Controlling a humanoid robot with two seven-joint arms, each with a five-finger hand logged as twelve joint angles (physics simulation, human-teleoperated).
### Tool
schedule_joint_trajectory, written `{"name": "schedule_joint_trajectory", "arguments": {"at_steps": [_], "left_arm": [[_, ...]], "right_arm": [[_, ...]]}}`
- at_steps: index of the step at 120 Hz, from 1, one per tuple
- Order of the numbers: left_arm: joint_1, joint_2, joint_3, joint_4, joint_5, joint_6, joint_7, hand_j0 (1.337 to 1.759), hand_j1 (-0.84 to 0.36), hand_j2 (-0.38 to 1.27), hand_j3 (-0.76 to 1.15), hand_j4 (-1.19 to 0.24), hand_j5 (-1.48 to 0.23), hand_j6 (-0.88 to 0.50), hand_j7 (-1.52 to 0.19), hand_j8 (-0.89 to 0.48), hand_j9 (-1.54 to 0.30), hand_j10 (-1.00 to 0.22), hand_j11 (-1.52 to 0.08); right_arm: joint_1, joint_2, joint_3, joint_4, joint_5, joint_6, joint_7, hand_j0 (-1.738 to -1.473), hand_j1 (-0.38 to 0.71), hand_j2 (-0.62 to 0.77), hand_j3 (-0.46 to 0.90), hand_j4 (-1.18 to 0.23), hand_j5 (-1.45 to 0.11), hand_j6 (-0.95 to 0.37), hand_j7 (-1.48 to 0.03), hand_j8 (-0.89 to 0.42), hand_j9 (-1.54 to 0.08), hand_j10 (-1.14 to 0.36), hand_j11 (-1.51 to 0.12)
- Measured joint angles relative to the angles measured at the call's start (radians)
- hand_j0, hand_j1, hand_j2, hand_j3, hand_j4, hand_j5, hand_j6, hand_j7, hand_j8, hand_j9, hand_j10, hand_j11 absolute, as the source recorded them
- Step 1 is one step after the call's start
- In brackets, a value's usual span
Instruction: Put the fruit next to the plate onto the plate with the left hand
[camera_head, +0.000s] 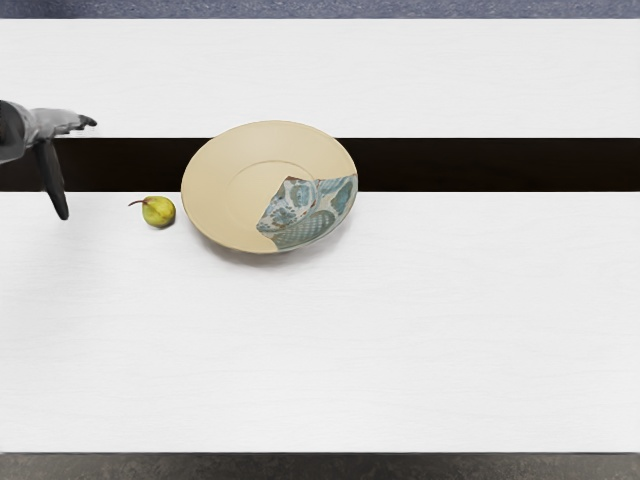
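- The left robot hand (46, 135) comes in at the left edge of the white desk (400, 330), toward its far side. It is released, fingers spread, one pointing right and one hanging down, holding nothing.
- A small yellow-green pear (158, 211) with a stem lies on the desk, right of the hand and apart from it, just beside the plate's left rim.
- A round tan plate (230, 170) with a blue patterned patch sits left of the desk's centre, across a dark band (500, 165) running from left edge to right.
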Motion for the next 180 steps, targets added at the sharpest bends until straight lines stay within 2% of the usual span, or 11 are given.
{"name": "schedule_joint_trajectory", "arguments": {"at_steps": [27,46,65,80,135,180], "left_arm": [[0.078,-0.083,0.006,-0.073,0.016,0.188,0.014,1.658,0.35,0.00,0.00,0.00,0.00,-0.01,0.00,-0.01,0.00,0.00,0.00],[0.081,-0.106,0.015,-0.085,0.019,0.224,0.016,1.658,0.35,0.00,0.00,0.00,0.00,-0.01,0.00,-0.01,0.00,0.00,0.00],[0.134,-0.141,0.017,-0.087,0.021,0.278,0.015,1.658,0.35,0.00,0.00,0.00,0.00,-0.01,0.00,-0.01,0.00,0.00,0.00],[0.139,-0.154,0.023,-0.090,0.056,0.327,0.015,1.658,0.35,0.00,0.00,0.00,0.00,-0.01,0.00,-0.01,0.00,0.00,0.00],[0.162,-0.192,0.031,-0.067,0.060,0.358,0.017,1.658,0.32,0.01,0.00,-0.03,-0.03,-0.03,-0.03,-0.03,-0.03,-0.03,-0.03],[0.146,-0.193,0.063,-0.063,0.072,0.343,0.050,1.658,0.24,0.02,0.00,-0.09,-0.12,-0.09,-0.12,-0.09,-0.12,-0.09,-0.12]], "right_arm": [[0.000,0.000,0.000,0.000,0.000,0.000,0.000,-1.658,-0.31,-0.01,0.00,-0.03,-0.04,-0.03,-0.04,-0.03,-0.04,-0.03,-0.04],[0.000,0.000,0.000,0.000,0.000,0.000,0.000,-1.658,-0.31,-0.01,0.00,-0.03,-0.04,-0.03,-0.04,-0.03,-0.04,-0.03,-0.04],[0.000,0.000,0.000,0.000,0.000,0.000,0.000,-1.658,-0.31,-0.01,0.00,-0.03,-0.04,-0.03,-0.04,-0.03,-0.04,-0.03,-0.04],[0.000,0.000,0.000,0.000,0.000,0.000,0.000,-1.658,-0.31,-0.01,0.00,-0.03,-0.04,-0.03,-0.04,-0.03,-0.04,-0.03,-0.04],[0.000,0.000,0.000,0.000,0.000,0.000,0.000,-1.658,-0.31,-0.01,0.00,-0.03,-0.04,-0.03,-0.04,-0.03,-0.04,-0.03,-0.04],[0.000,0.000,0.000,0.000,0.000,0.000,0.000,-1.658,-0.31,-0.01,0.00,-0.03,-0.04,-0.03,-0.04,-0.03,-0.04,-0.03,-0.04]]}}
